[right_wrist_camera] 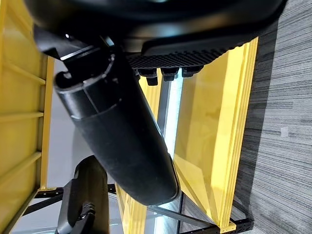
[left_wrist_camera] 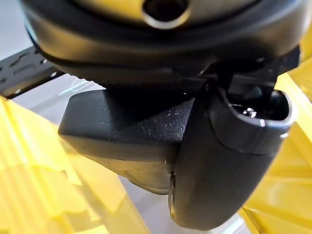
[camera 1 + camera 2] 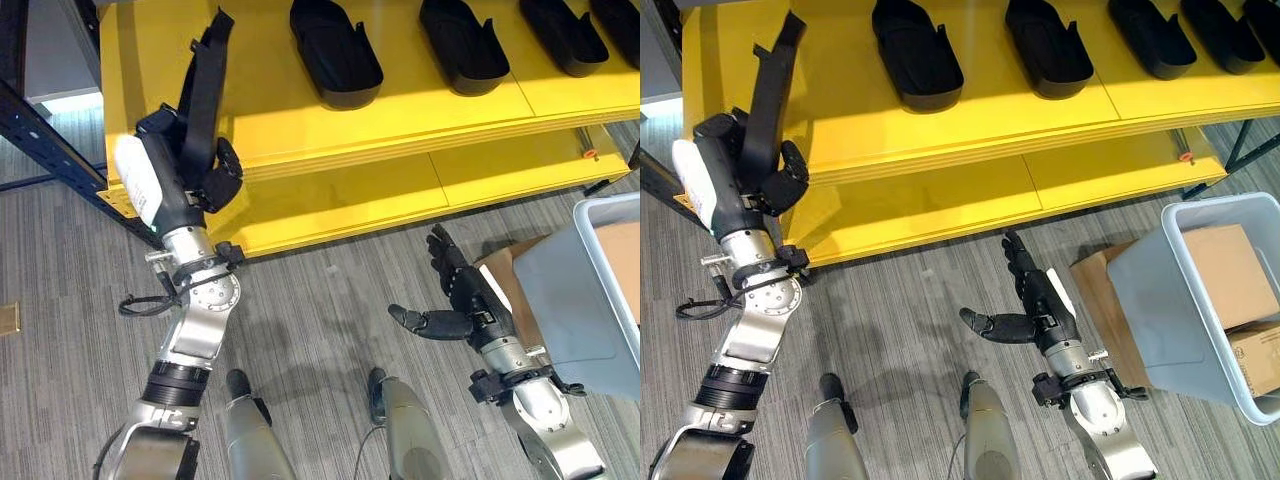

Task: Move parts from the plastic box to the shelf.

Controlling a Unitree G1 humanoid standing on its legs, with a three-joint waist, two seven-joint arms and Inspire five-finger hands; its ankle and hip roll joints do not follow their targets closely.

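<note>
Left hand clamped round a long black part, raised over the yellow shelf's left end. Right hand empty, fingers spread, near the plastic box. Probably stiff, light; gripped near one end.

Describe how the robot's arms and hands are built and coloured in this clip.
Both arms are silver-grey metal with rounded segments, ribbed dark joint rings and black clamps at the wrists. The left hand is dark, with a white cover along one side and chunky black fingers. The right hand is likewise dark, with segmented fingers, a thick black thumb and a pale panel on its side.
</note>
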